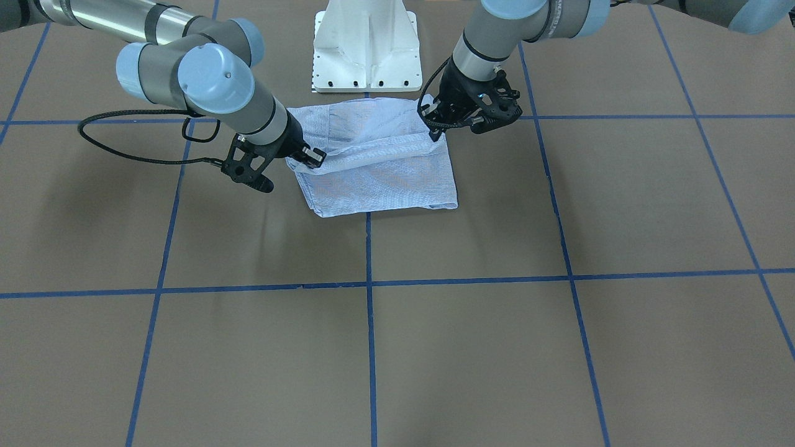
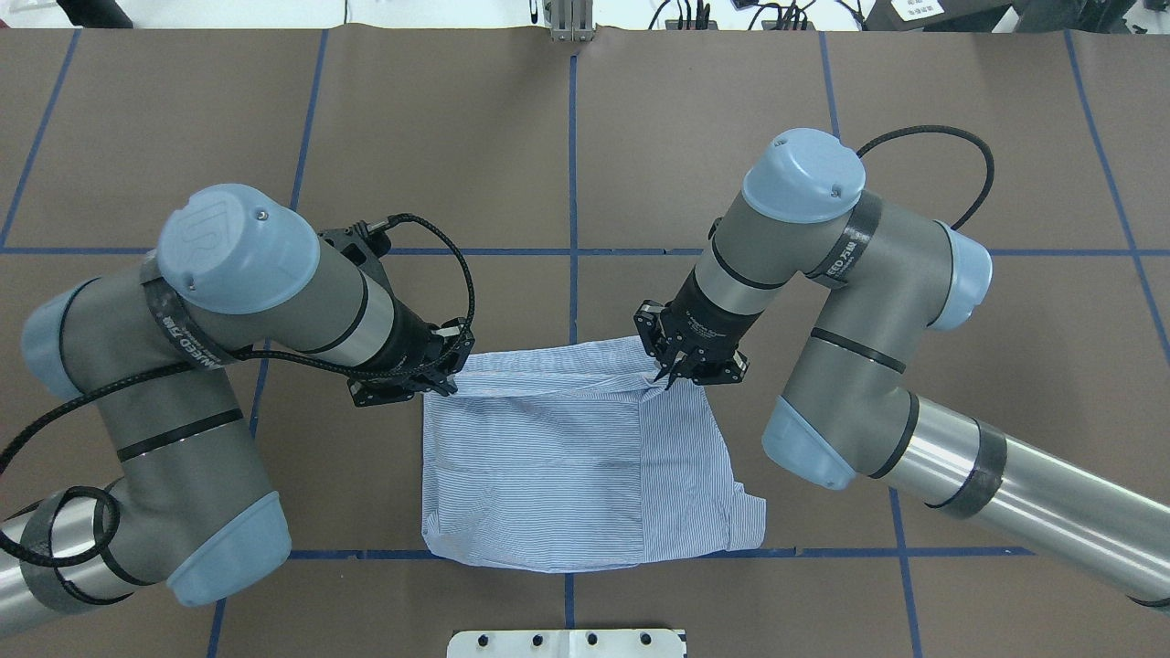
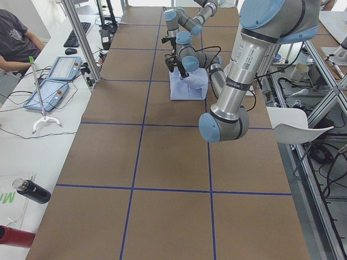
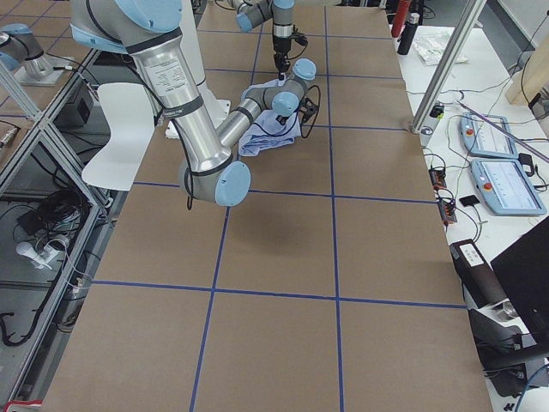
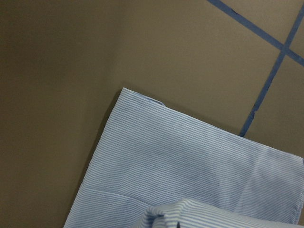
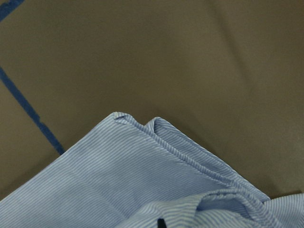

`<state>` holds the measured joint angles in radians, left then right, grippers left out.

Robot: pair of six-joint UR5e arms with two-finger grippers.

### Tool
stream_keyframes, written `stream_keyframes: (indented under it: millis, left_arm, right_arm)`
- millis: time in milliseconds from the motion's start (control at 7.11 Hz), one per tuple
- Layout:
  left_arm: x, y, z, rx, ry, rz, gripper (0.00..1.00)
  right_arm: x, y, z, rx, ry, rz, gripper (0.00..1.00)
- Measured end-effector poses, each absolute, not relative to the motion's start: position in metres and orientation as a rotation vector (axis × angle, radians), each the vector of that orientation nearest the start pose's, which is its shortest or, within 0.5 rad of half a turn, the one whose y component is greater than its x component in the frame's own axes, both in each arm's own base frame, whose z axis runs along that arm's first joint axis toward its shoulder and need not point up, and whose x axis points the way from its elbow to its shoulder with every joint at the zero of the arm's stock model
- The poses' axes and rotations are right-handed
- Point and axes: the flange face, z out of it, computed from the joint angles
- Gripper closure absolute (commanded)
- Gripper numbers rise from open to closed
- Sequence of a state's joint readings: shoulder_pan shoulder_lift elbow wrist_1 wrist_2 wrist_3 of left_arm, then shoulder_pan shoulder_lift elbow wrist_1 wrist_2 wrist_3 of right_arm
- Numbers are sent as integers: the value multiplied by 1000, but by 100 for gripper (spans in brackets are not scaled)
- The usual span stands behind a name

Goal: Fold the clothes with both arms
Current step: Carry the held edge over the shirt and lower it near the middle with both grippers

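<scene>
The left pincer [image 2: 445, 382] is pressed together on the shirt [image 2: 548, 457]. It pinches the cloth at one end of the shirt's edge that is farther from the robot. The right pincer [image 2: 667, 376] pinches the same edge near its other end, and the cloth is gathered into small wrinkles at its tips. Between the two pincers the striped cloth runs as a raised band, lifted a little over the layer under it.

From the pincers toward the white base [image 1: 366, 56] the rest of the shirt lies flat on the brown surface [image 2: 823, 137] as a folded, nearly square packet. On the side of the right pincer, at the corner nearest the base, a small part of cloth sticks out of the packet. A blue tape line [image 2: 573, 183] passes under the shirt, about midway between the pincers.

Each wrist view shows a flat striped layer with one corner on the surface below its pincer, and a bunched fold of cloth at the lower border. The left arm [image 2: 228, 320] and the right arm [image 2: 823, 256] both bend inward toward the shirt.
</scene>
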<state>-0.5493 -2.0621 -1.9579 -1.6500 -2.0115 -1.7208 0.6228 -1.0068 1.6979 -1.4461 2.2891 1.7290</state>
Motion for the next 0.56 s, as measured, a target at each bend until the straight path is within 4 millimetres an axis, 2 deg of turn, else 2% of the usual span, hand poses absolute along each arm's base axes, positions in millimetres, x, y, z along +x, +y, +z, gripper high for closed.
stream_keyframes:
  millis: [563]
  left_arm:
    - [469, -398, 232, -192, 991, -442, 100]
  right_arm:
    - [-498, -449, 243, -470, -924, 419, 100]
